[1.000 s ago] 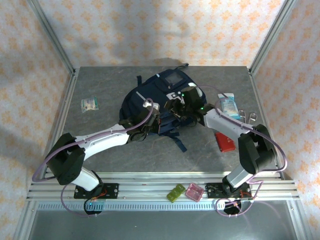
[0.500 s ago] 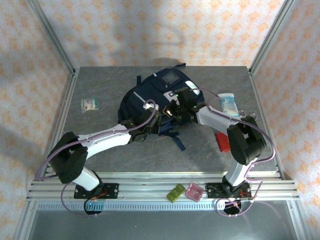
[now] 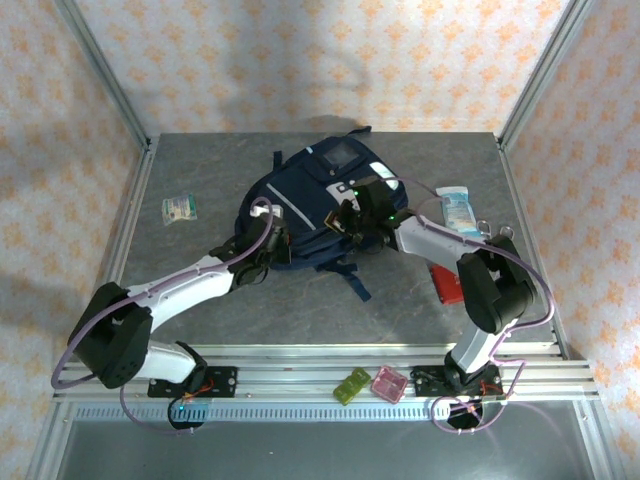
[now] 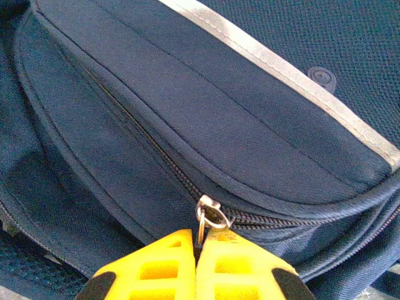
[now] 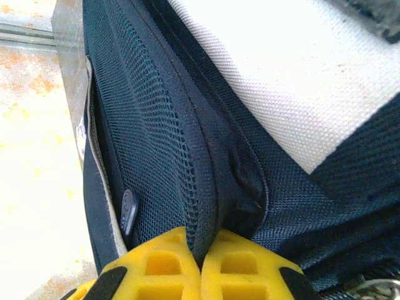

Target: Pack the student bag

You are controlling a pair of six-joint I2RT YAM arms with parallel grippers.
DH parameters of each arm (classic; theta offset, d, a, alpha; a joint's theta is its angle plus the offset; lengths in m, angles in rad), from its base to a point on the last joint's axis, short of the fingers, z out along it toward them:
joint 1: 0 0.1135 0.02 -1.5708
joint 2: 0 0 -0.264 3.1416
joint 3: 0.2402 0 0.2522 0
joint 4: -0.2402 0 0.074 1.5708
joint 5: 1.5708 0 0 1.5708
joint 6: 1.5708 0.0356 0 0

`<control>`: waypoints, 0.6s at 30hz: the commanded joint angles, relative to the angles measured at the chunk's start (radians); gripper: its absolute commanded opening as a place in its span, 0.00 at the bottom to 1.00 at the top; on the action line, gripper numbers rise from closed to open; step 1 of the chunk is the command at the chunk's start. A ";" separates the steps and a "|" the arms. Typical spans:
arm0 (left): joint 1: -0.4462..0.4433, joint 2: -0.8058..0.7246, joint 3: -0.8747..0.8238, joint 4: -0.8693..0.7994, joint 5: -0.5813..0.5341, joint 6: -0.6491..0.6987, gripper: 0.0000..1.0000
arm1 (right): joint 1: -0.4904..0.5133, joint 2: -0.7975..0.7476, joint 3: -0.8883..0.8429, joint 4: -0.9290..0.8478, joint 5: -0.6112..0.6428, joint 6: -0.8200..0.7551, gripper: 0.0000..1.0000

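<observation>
"Student bag first: where is it lying for you?"

"From my top view it lies flat on the tabletop, a little toward 12 o'clock of the middle. Its dark square panel is at the 12 o'clock end and its straps trail off toward 5 o'clock."

"And your 2 grippers?"

"Both are on it. My left gripper has its fingers pressed together on the metal zip pull at the bag's 8 o'clock edge. I'd say that is so I can run the zip along its track. My right gripper is clamped on a ridge of navy fabric beside the mesh, at the bag's 3 o'clock side. I take that as the anchor, holding the cloth taut so the slider doesn't just drag the student bag along."

"How does the bag look?"

"Navy weave, soft and slumped, with a pale stripe running diagonally, a white-grey patch and dark mesh. I can't tell from the wrist view which stretch of zip is open."

"Anything waiting to go in?"

"A small packet at 9 o'clock and a pale blue box at 2 o'clock, both well apart from the bag. My guess is the packing has hardly begun."
</observation>
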 commanded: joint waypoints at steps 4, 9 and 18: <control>0.006 -0.011 -0.009 -0.089 -0.031 -0.008 0.00 | -0.063 0.013 0.081 0.010 0.108 -0.085 0.00; -0.136 0.015 0.034 -0.062 0.002 -0.037 0.00 | -0.123 0.093 0.235 -0.070 0.139 -0.152 0.00; -0.238 0.220 0.239 -0.024 -0.037 -0.039 0.00 | -0.149 0.127 0.325 -0.125 0.100 -0.157 0.22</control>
